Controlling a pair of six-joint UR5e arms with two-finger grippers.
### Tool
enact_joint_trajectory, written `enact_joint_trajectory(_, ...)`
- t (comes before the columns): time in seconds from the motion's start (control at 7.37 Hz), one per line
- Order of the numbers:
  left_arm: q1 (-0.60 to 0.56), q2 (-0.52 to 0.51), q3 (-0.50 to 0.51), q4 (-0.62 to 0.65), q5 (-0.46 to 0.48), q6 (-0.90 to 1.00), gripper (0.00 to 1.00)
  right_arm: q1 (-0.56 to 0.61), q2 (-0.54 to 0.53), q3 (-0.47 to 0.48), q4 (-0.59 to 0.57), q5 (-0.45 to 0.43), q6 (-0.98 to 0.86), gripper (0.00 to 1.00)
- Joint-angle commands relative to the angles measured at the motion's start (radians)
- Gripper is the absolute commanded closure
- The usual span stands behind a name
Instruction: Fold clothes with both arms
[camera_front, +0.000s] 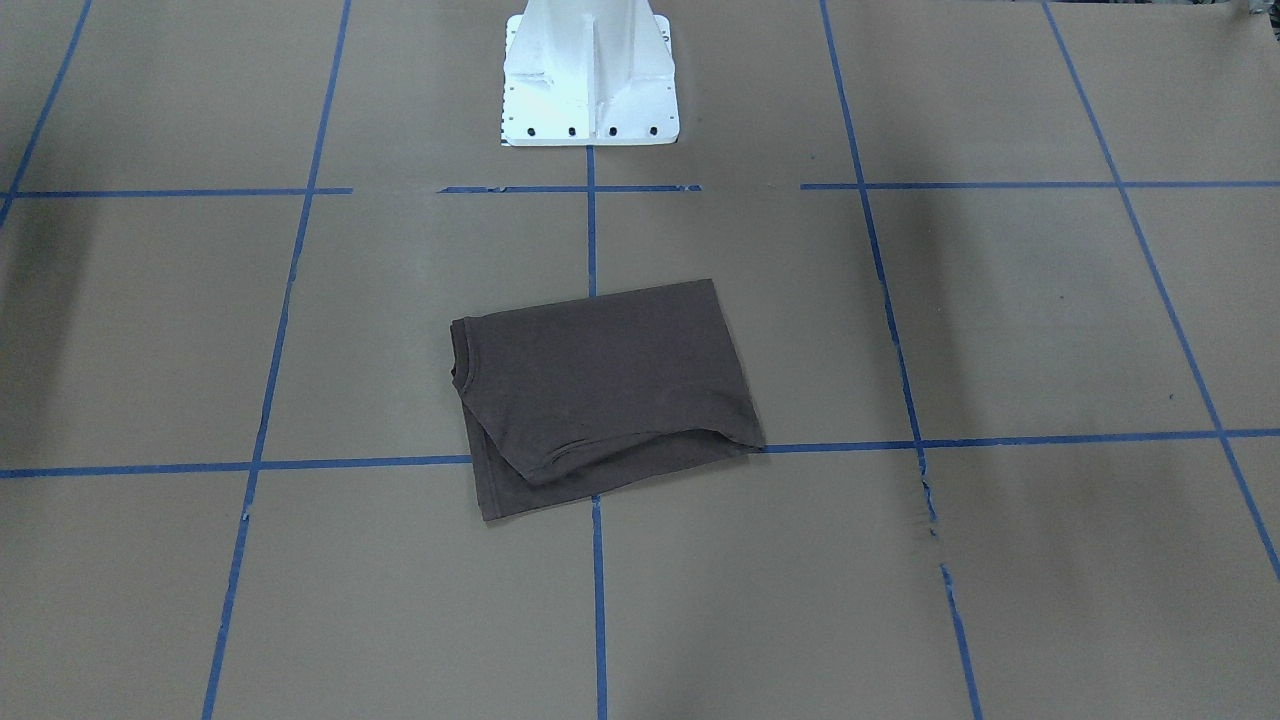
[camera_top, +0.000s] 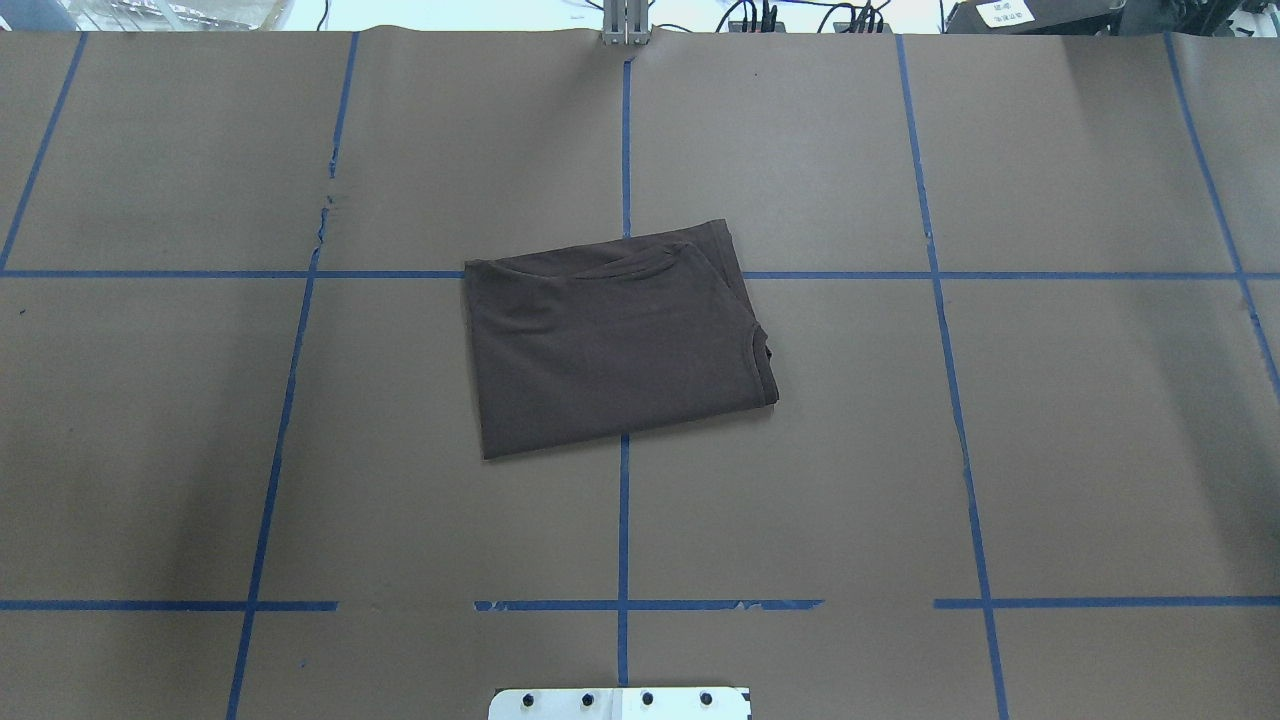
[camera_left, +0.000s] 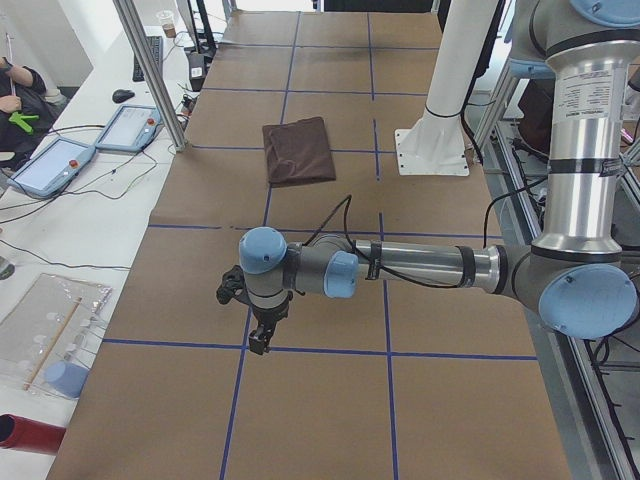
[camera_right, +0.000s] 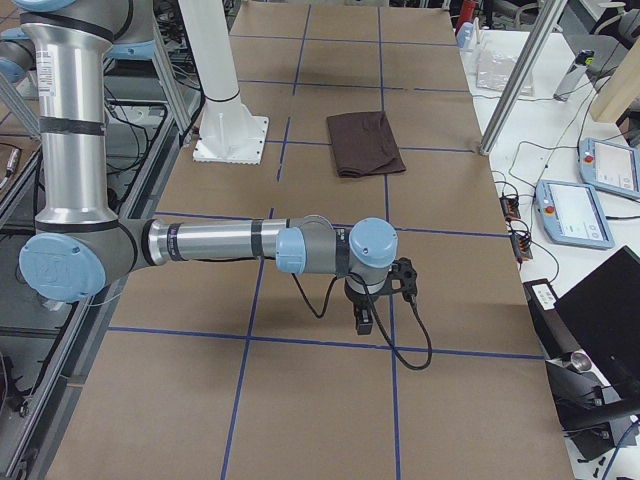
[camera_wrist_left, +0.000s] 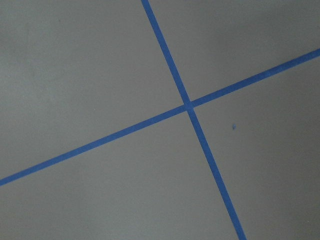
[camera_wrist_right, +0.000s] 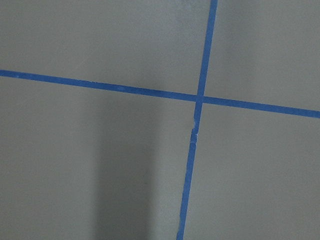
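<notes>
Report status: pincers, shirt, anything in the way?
Left pincer and right pincer hang over taped paper, away from the dark brown T-shirt; open or shut, cannot tell. T-shirt folded, lying mid-table. Nothing seen in the way.

Left arm (camera_left: 420, 262): we see silver-grey tubes, light blue joint caps, one black cable.
Right arm (camera_right: 205, 241): same silver and blue, looping black cable.
Left hand (camera_left: 258, 344): black.
Right hand (camera_right: 365, 324): black.
Pedestal (camera_front: 590, 80): white, dark bolts along its foot.
</notes>
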Motion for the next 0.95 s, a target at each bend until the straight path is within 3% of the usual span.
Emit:
enact_joint_trajectory(0.0, -0.003, 0.002, -0.01, 0.001, -0.004, -0.005, 0.0, 0.028, -0.04, 0.016, 0.006, -0.002, 0.001, 0.0)
enact_joint_trajectory(0.27, -0.005, 0.002, -0.014, 0.003, -0.001, -0.005, 0.0, 0.028, -0.066, 0.013, 0.012, -0.099, 0.0, 0.0)
enact_joint_trajectory(0.68, -0.005, 0.003, -0.007, 0.004, -0.002, -0.017, 0.0, 0.028, -0.064, 0.015, 0.01, -0.086, 0.017, 0.0)
enact_joint_trajectory(0.81, -0.005, 0.002, -0.002, 0.004, -0.007, -0.128, 0.0, 0.028, -0.064, 0.015, 0.01, -0.069, 0.017, 0.0)
